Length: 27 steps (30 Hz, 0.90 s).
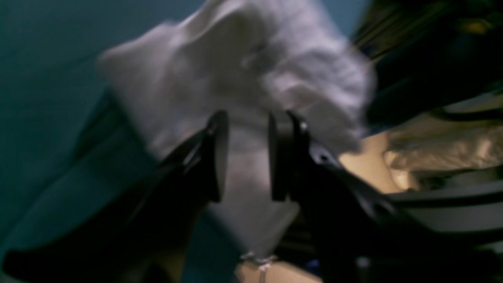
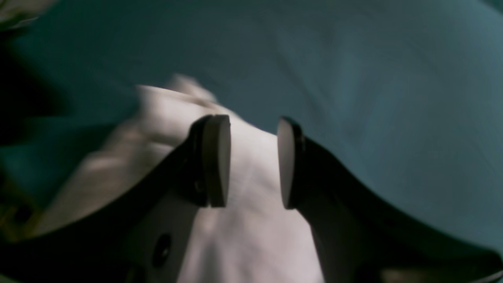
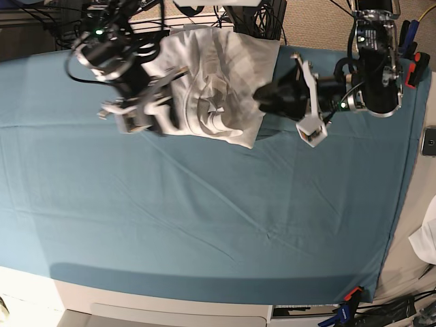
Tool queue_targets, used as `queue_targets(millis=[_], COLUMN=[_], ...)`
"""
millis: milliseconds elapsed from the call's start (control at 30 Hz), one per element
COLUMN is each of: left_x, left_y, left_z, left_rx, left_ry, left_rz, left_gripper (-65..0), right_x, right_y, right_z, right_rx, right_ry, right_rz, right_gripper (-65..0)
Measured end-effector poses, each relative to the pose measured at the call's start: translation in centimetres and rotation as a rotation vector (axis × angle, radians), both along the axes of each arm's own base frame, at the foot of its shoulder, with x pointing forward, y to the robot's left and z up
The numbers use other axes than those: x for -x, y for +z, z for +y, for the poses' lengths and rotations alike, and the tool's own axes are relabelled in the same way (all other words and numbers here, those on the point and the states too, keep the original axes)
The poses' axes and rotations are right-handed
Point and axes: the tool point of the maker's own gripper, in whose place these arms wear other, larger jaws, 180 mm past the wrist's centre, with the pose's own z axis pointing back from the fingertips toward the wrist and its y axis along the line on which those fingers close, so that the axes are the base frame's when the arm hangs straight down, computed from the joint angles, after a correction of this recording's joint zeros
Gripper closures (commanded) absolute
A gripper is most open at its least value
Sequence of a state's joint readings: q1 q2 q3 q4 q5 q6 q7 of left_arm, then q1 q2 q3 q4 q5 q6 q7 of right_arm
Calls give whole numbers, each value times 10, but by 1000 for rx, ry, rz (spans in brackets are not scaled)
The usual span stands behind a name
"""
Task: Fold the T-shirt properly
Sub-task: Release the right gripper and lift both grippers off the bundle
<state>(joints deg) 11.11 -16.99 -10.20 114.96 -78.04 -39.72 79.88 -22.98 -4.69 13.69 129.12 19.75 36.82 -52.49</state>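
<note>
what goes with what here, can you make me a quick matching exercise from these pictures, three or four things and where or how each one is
Things:
1. T-shirt
2. teal cloth
3. left gripper
4. right gripper

States or places:
a. spread flat across the whole table
b. bunched at the far edge of the table, between the two arms
c. open, on the base view's left
d. open, on the base view's right

Pairs: 1-b, 2-a, 3-d, 4-c
</note>
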Motion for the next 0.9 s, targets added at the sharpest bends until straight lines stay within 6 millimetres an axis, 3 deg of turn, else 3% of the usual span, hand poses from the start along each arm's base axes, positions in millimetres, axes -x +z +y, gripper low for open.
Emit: queue_targets(millis=[133, 233, 400, 500, 667, 800, 900], left_x=[26, 35, 32, 41, 67, 82, 68], left_y=[25, 32, 12, 9, -11, -23, -33], left_z=[-13, -16, -20, -42, -71, -78, -71], left_rx=[61, 46, -64, -52, -134, -177, -243], left_ry=[-60, -68, -34, -79, -192, -224, -136], left_rz=[-44, -77, -93, -96, -78, -67, -50], left_gripper=[-189, -186, -180, -180, -182, -309, -337], right_x=[0, 1, 1, 2, 3, 3, 3], right_y=[3, 6, 5, -6, -13, -13, -12], right_z=[-48, -65, -65, -67, -68, -69, -72], right_rx=[52, 71, 48, 38, 31, 33, 49], right_ry=[-116, -150, -154, -161, -164, -164, -157], right_rz=[-3, -10, -10, 20, 41, 41, 39], right_gripper=[-206, -206, -176, -128, -120, -120, -120])
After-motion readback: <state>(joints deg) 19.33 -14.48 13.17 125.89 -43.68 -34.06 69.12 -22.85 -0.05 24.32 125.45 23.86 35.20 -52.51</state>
